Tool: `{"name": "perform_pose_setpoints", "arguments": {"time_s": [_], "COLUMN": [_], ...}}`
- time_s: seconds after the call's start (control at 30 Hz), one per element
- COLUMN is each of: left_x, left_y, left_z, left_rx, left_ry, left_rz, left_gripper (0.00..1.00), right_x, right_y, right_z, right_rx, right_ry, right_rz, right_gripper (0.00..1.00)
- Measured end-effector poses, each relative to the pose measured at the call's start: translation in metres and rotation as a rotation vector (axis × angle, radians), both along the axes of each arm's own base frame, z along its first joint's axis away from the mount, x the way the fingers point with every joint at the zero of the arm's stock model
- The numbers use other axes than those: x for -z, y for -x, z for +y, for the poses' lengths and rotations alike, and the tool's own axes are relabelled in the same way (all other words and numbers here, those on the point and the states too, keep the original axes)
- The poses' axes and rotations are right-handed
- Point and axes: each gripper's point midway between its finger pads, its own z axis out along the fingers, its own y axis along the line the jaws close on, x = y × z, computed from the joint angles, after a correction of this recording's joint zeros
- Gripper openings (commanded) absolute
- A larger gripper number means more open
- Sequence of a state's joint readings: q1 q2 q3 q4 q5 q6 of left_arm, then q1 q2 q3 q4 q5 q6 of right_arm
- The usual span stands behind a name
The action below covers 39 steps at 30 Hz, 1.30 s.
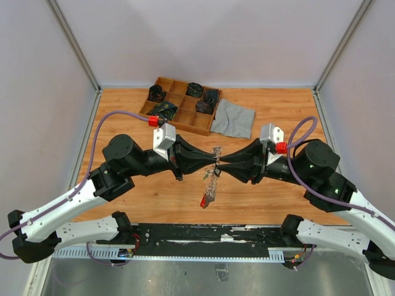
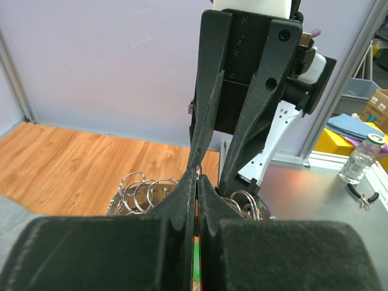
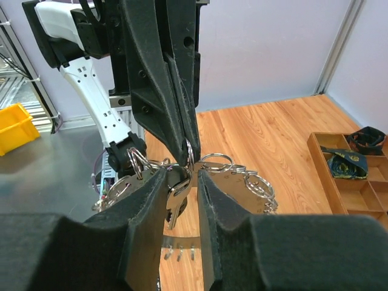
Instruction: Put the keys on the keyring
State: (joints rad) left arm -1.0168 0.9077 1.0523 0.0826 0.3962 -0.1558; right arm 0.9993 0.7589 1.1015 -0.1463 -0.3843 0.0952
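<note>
The left gripper, black with tapered fingers, is pinched fully together on a thin silver wire loop of the keyring. The keyring is a dangling cluster of metal rings and silver keys, and it hangs between the two arms over the middle of the brown wooden tabletop, with a red plastic tag lowest. The right gripper, also black, stands partly apart with one flat silver key between its jaws. I cannot tell whether they touch it.
</note>
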Motion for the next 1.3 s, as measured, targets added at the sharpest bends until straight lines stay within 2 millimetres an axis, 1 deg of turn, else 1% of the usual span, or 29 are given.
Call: {"name": "perform_pose_setpoints", "arguments": {"time_s": [0.17,0.33,0.47,0.73,0.97,1.0,1.07,1.17,1.3], "left_x": [-0.001,-0.001,-0.001,-0.001,-0.002,-0.003,-0.004,-0.007,-0.008], "left_y": [0.005,0.008,0.009,0.010,0.013,0.014,0.015,0.016,0.016], "left_z": [0.000,-0.001,-0.001,-0.001,-0.001,-0.001,-0.002,-0.002,-0.002], "left_rx": [0.027,0.044,0.049,0.057,0.074,0.078,0.082,0.088,0.094], "left_ry": [0.004,0.003,0.002,0.001,0.003,0.006,0.012,0.020,0.023], "left_rz": [-0.003,-0.007,-0.008,-0.009,-0.015,-0.019,-0.024,-0.030,-0.034], "left_gripper": [0.00,0.01,0.01,0.01,0.01,0.01,0.06,0.18,0.29], "right_x": [-0.003,-0.001,0.002,0.004,0.002,0.001,-0.001,-0.004,-0.003], "right_y": [0.004,0.005,0.005,0.007,0.008,0.008,0.009,0.010,0.010], "right_z": [0.000,0.002,0.006,0.008,0.007,0.007,0.007,0.006,0.005], "right_rx": [-0.018,-0.035,-0.048,-0.061,-0.065,-0.067,-0.071,-0.078,-0.078], "right_ry": [-0.002,0.006,0.016,0.023,0.021,0.024,0.035,0.052,0.103], "right_rz": [-0.018,-0.017,-0.011,-0.007,-0.007,-0.006,-0.001,-0.001,-0.001], "right_gripper": [0.27,0.23,0.17,0.02,0.00,0.00,0.00,0.00,0.00]}}
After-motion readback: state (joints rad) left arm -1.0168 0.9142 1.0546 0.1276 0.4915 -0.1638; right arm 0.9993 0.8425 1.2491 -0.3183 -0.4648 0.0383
